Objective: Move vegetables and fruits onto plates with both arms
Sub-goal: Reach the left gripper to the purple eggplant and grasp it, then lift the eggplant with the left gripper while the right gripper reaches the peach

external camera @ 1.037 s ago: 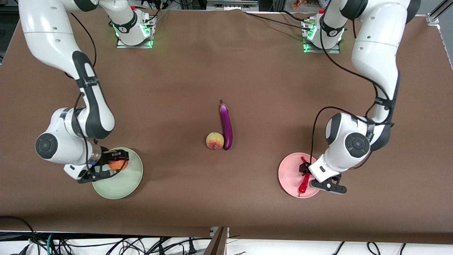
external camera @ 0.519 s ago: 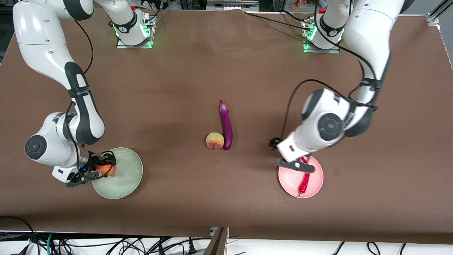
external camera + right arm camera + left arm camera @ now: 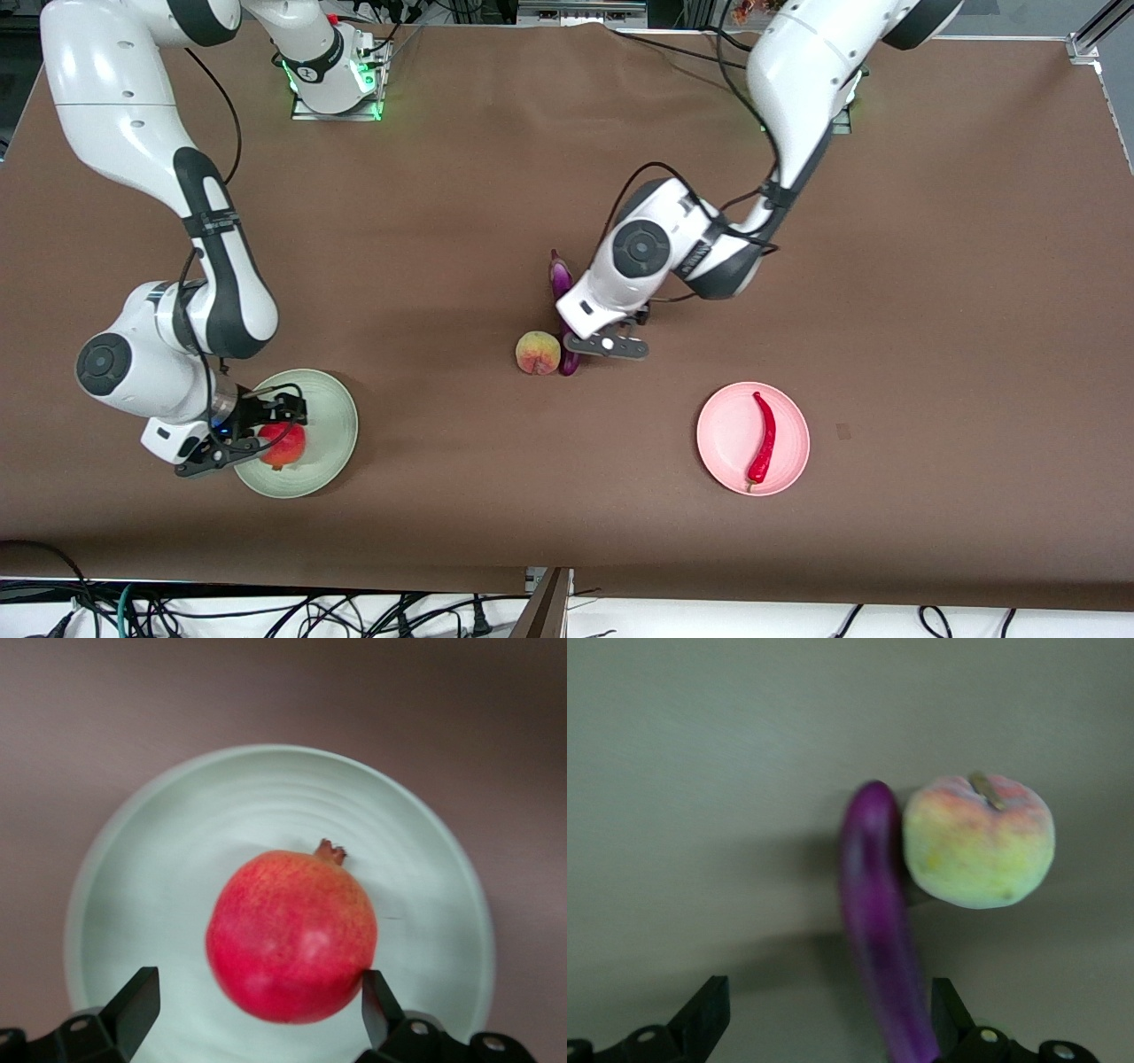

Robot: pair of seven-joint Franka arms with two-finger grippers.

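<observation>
Half the load is on plates from where I sit. The red chili pepper (image 3: pixel 762 438) lies on the pink plate (image 3: pixel 722 434), toward the left arm's end of the table from the peach (image 3: pixel 538 352). The red pomegranate-like fruit (image 3: pixel 291 935) rests on the green plate (image 3: pixel 159 877), toward the right arm's end from the peach. The right gripper (image 3: pixel 252 1010) sits low over that fruit with its fingers spread wide; the fruit fills most of the gap between them, one finger close against it, so I read it as released onto the plate, not gripped. The left gripper (image 3: pixel 828 1014) hangs over the eggplant (image 3: pixel 877 912), fingers apart and holding nothing. The eggplant lies beside the peach, the two touching or nearly so near the eggplant's blunt end. I judge the step in hand as the reach for the eggplant. Next I'd want the left fingers straddling the eggplant clear of the peach, so closing doesn't nudge the peach away, then a lift toward the pink plate. The right arm needs to rise clear and go for the peach.
</observation>
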